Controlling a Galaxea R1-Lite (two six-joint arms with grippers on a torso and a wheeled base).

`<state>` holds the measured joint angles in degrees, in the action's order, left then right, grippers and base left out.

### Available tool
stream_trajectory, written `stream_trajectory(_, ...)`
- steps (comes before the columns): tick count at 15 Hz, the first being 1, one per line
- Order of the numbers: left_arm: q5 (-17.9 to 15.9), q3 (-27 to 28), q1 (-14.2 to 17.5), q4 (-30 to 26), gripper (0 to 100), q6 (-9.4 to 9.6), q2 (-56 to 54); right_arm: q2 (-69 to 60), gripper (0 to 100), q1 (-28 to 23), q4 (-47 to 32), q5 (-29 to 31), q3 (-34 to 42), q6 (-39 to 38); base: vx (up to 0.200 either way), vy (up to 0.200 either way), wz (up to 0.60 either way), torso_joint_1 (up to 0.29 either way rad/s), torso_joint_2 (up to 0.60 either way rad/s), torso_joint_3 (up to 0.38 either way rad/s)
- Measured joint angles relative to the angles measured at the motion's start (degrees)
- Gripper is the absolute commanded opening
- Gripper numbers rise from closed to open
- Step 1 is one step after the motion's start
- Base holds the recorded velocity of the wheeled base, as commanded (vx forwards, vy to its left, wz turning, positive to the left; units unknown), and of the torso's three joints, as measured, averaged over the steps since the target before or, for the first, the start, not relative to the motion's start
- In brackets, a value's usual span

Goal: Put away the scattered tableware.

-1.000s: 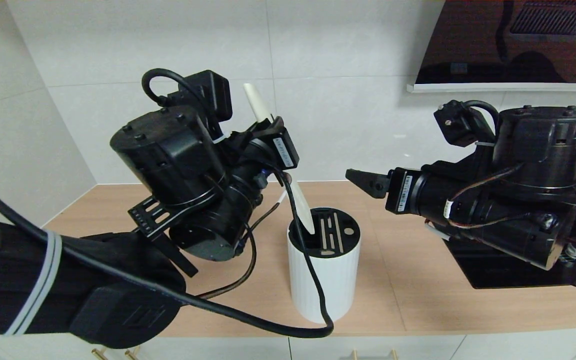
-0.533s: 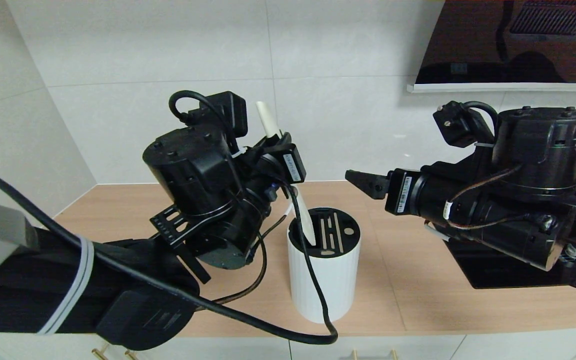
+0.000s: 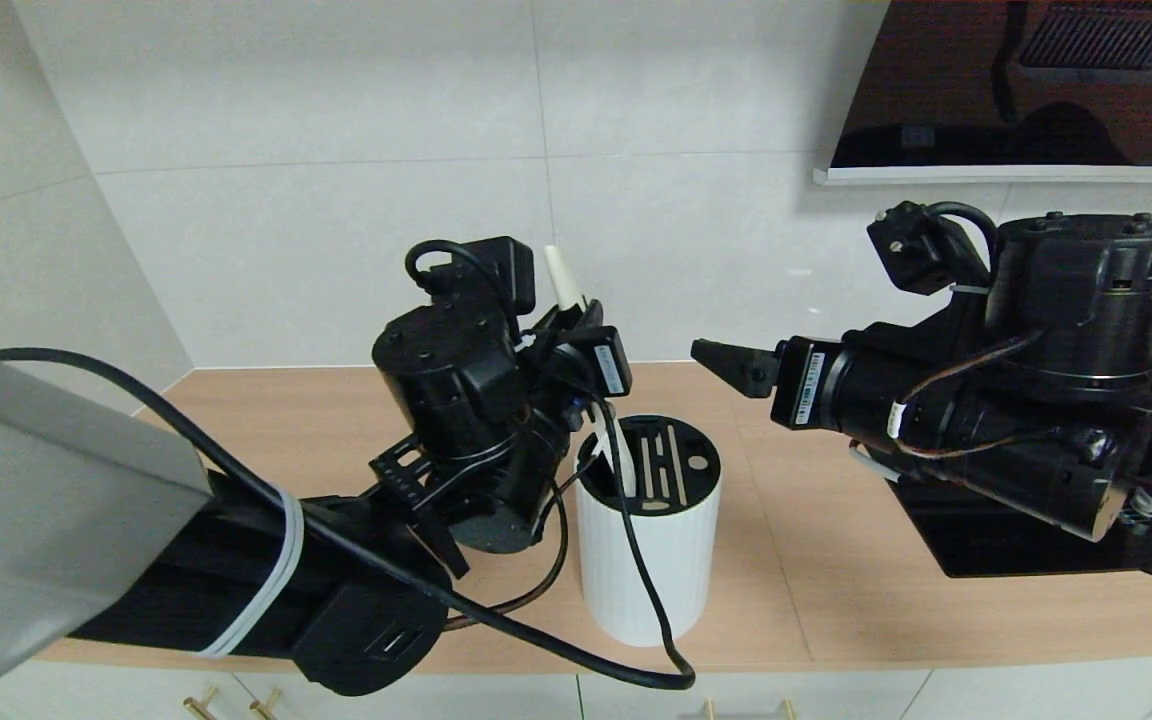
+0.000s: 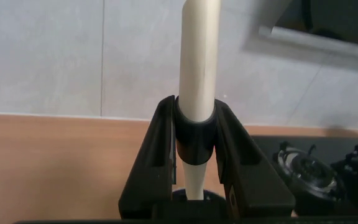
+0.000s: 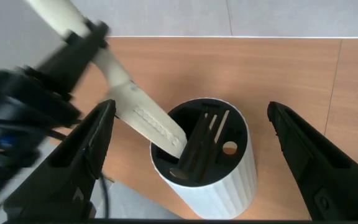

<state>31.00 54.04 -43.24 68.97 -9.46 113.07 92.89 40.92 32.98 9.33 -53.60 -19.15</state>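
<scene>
Item: knife (image 3: 564, 277), one-piece look, cream-white and matte, with a rounded cylindrical handle and a broad flat blade tapering to a point. It is held tilted, handle end uppermost toward the wall and blade slanting down. In the right wrist view the blade (image 5: 146, 117) enters the open dark compartment beside the slotted insert of the holder, its tip below the rim. Item: holder (image 3: 648, 560), an upright white cylinder with fine vertical ribbing. Its top is a black insert cut with several narrow parallel slots and one small round hole (image 5: 229, 148), and it stands on the bench near the front edge. Item: left gripper (image 3: 576, 335), black moulded plastic, placed just above the holder's rim on the robot's left side. Its jaws are closed on the knife handle, which in the left wrist view (image 4: 199, 62) passes straight up between them through a curved cradle, the handle's end projecting beyond the jaws. Item: right gripper (image 5: 189, 109), black with wedge-shaped fingers, jaws spread wide and holding nothing. It hangs above and to the robot's right of the holder, apart from both holder and knife. Surroundings: bench (image 3: 836, 580) of pale wood grain, smooth; a glossy black hob (image 3: 986, 548) set into it at the right; a wall (image 3: 286, 150) of large pale tiles; a black cable (image 3: 652, 612) hanging across the holder's front.
</scene>
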Motion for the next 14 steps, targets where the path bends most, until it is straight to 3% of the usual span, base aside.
stream_trajectory(9, 0.09, -0.11, -0.13, 0.07, 0, -0.61, 4.0, -0.09, 100, 0.02, 0.0, 0.0, 0.07, 0.07, 0.0, 0.0, 0.0, 0.0, 0.0, 0.0)
stream_trajectory(14, 0.09, -0.49, -1.29, 1.72, 0, -1.97, 7.33, -0.09, 100, 0.02, -0.02, 0.0, 0.09, 0.07, 0.0, 0.0, 0.0, 0.0, 0.0, 0.0)
